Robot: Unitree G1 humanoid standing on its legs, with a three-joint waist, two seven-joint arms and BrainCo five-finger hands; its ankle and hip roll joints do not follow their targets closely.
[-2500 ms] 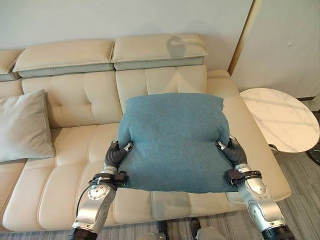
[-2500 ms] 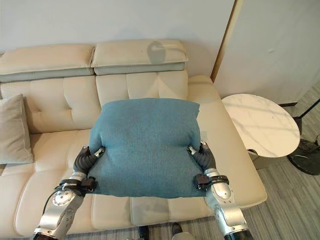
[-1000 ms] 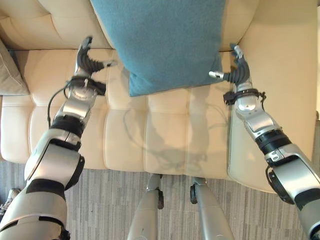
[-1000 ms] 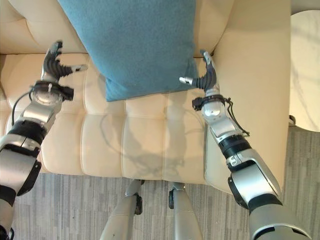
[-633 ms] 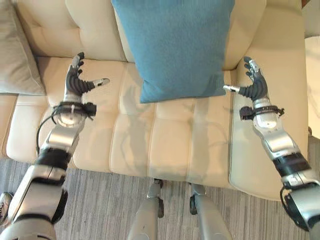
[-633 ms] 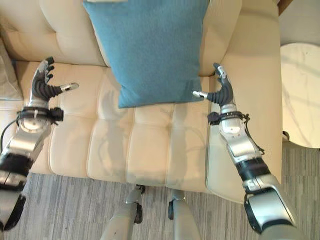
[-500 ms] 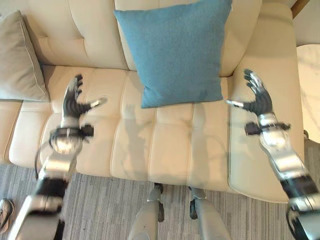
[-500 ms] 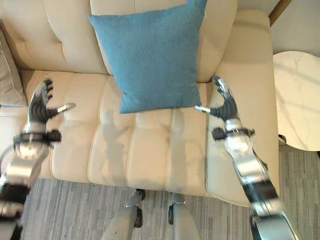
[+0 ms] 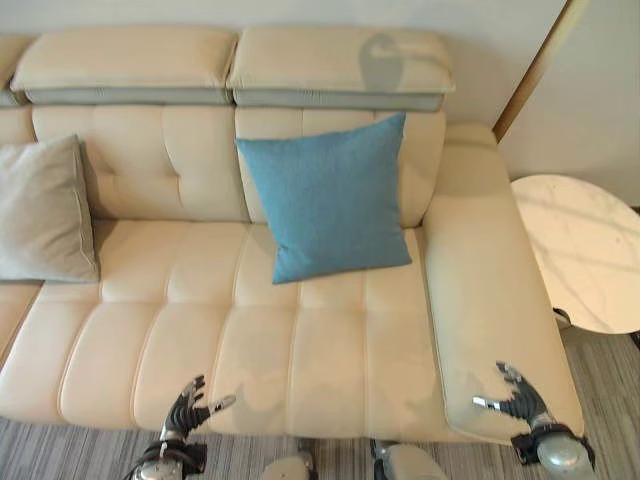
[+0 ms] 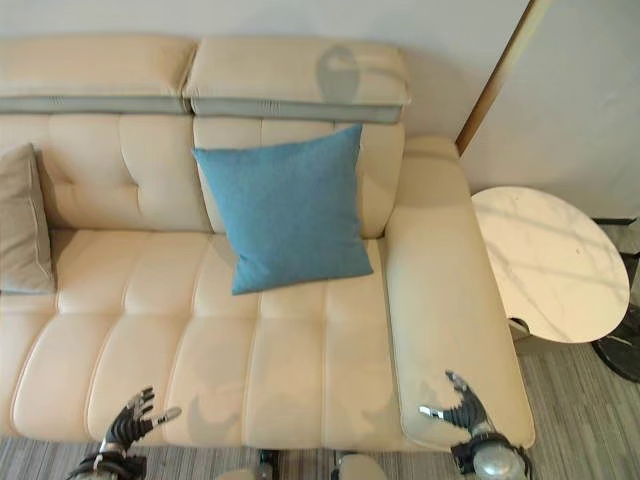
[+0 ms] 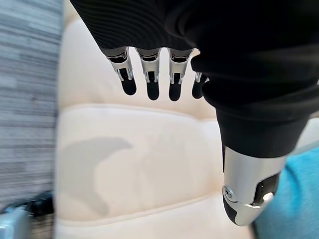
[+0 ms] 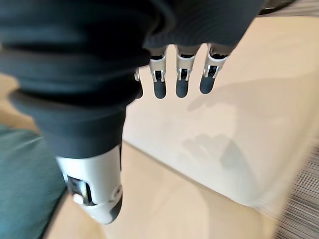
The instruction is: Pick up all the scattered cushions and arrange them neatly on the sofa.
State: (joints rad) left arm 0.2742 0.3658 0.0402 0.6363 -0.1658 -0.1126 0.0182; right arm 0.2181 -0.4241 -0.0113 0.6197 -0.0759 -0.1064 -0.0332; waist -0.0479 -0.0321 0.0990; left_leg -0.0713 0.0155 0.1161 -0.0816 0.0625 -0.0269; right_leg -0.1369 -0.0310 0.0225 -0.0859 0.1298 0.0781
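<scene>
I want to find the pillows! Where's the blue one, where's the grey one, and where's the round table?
Blue square fabric cushion (image 9: 328, 195): left eye view, middle of its front face.
Grey fabric cushion (image 9: 42, 212): left eye view, middle of its face.
Round white marble side table (image 10: 545, 262): right eye view, bare tabletop.

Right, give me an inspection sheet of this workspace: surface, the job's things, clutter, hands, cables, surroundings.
Surface: cream sofa, seat bare in front of the cushions.
Job's things: blue cushion stands tilted against the backrest near the sofa's right armrest; grey cushion leans against the backrest at the sofa's left end.
Clutter: nothing seen on the seat.
Hands: left hand open, empty, by the seat's front edge; right hand open, empty, over the armrest's front end.
Cables: nothing seen apart from the robot's own.
Surroundings: round white marble-look side table to the right of the sofa; pale wall behind; grey striped floor in front.
</scene>
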